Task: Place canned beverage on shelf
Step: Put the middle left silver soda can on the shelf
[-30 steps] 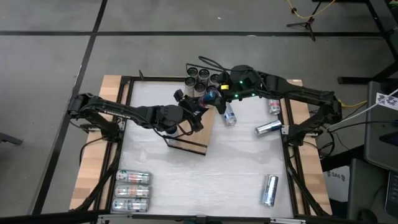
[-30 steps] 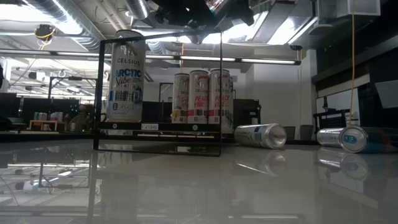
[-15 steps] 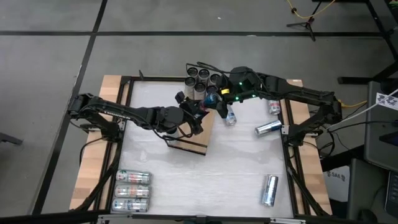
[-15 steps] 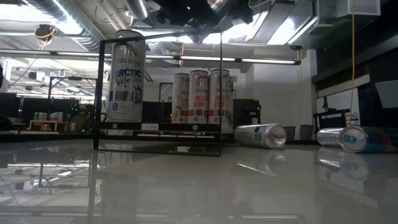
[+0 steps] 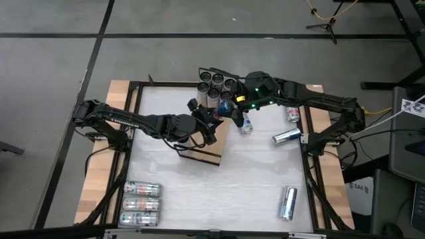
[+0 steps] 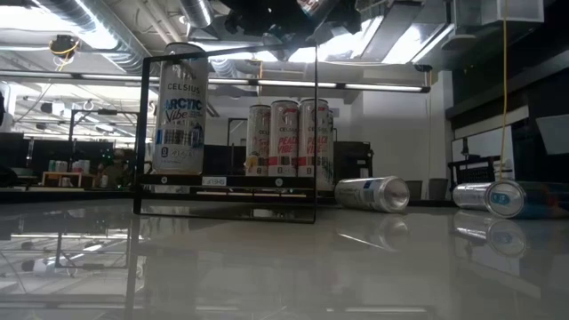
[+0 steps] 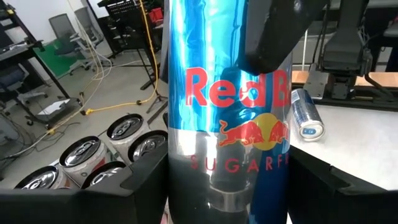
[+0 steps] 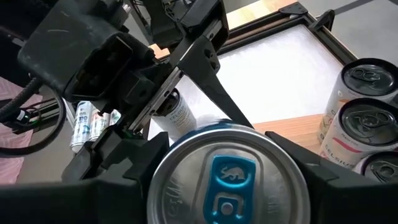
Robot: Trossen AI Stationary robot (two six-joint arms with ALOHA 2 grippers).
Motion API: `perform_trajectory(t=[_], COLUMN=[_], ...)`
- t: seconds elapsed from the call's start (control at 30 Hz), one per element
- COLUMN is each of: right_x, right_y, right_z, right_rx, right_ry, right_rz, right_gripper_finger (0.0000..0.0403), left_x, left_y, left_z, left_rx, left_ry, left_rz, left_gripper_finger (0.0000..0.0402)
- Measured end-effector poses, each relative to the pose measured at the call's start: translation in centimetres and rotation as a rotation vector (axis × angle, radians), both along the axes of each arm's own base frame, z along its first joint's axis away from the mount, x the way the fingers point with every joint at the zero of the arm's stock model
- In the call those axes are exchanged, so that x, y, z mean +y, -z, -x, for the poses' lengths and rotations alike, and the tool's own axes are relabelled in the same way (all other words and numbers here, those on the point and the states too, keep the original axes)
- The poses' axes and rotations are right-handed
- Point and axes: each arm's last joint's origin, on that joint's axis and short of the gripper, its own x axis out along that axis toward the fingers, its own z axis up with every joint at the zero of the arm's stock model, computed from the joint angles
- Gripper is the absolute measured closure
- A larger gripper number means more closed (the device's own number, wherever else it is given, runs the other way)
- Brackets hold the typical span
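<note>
A blue and silver Red Bull can [image 7: 227, 106] is tilted in the air above the light-wood shelf [image 5: 214, 145], held by both grippers. My left gripper [image 7: 227, 199] is shut on its lower part, and my right gripper [image 8: 230, 180] is shut on its top end [image 8: 231, 180]. In the high view the two grippers meet at the can [image 5: 226, 106]. Several Celsius cans [image 5: 216, 83] stand on their bases at the shelf's far end. One Celsius can [image 6: 180, 108] stands near its near wire rail [image 6: 142, 133]. My left gripper pinches the can's lower body [image 7: 186, 186] between its two fingers [image 7: 124, 196], which come in about level from the table's left and lie across it. The can is tilted, clear of the shelf. My right gripper pinches the can just under its top rim [image 8: 161, 186], one finger [image 8: 118, 162] on each side. It slants down from the table's right. In the left wrist view one of its fingers [image 7: 273, 31] lies against the can's upper wall.
One small can [image 5: 246, 125] lies on the white tabletop beside the shelf. Other cans lie at the right [image 5: 287, 136], [image 5: 292, 114] and near right [image 5: 287, 202]. Three cans [image 5: 141, 202] lie in a row at the near left. Black frame rails [image 5: 307, 143] run along the table's sides.
</note>
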Motion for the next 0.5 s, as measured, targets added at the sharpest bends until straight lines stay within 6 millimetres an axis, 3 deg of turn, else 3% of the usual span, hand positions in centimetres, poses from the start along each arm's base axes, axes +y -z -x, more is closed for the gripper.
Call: perform_trajectory(t=[0.2,0.5], right_x=[0.02,0.0], right_y=[0.06,0.35], right_z=[0.04,0.19], right_rx=[0.006,0.036], right_ry=[-0.007,-0.036], right_rz=[-0.001,0.053], right_gripper_finger=[0.0178,0.0177], left_x=[-0.1,-0.17], left_y=[0.05,0.05], left_z=[-0.07,0.22], left_rx=[0.007,0.034], left_ry=[0.05,0.072], left_rz=[0.011,0.017], left_gripper_finger=[0.0147,0.0075])
